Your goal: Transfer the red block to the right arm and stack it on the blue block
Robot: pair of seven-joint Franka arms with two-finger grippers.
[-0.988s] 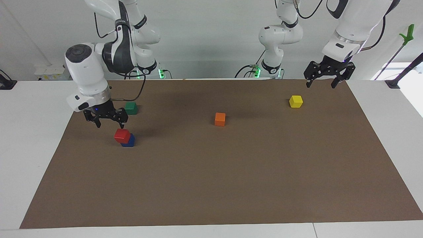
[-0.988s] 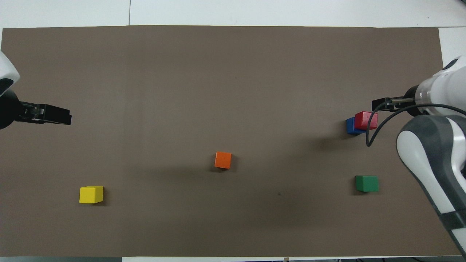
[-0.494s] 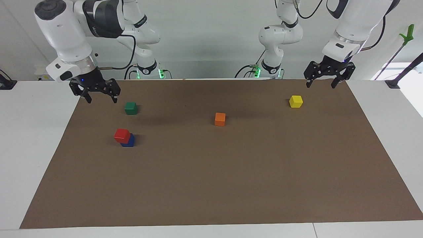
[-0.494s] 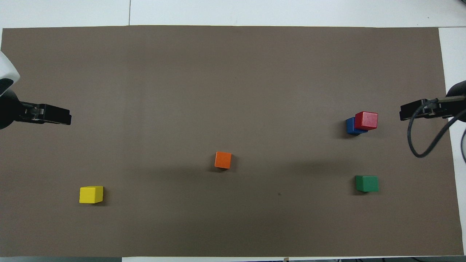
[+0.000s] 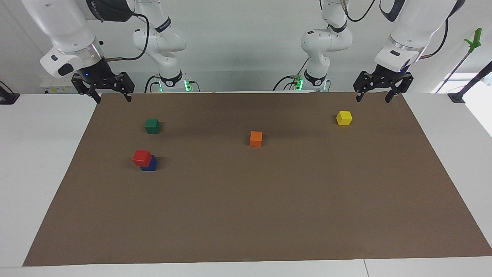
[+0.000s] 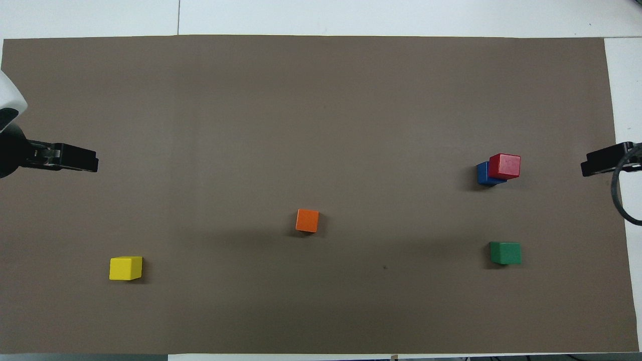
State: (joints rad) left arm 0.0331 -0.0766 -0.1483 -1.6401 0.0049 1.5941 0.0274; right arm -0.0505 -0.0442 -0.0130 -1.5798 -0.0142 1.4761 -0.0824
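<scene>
While the small bright red cube (image 5: 142, 157) is seen stacked on the deep blue cube (image 5: 150, 165), the right gripper (image 5: 111, 97) and left gripper (image 5: 373, 98) are held spread, empty.

The table (image 5: 23, 161) is carrying a brown mat (image 5: 269, 215) that is covering most of its white top. Four cubes are lying directly on the mat. The blue block (image 5: 150, 164) and the green cube (image 5: 152, 125) are sitting toward the right pincer (image 5: 112, 99), the blue one closer to it. The yellow cube (image 5: 344, 118) is resting near the left pincer (image 5: 372, 99). The orange cube (image 5: 256, 139) is sitting between the two pincers, apart from both.
</scene>
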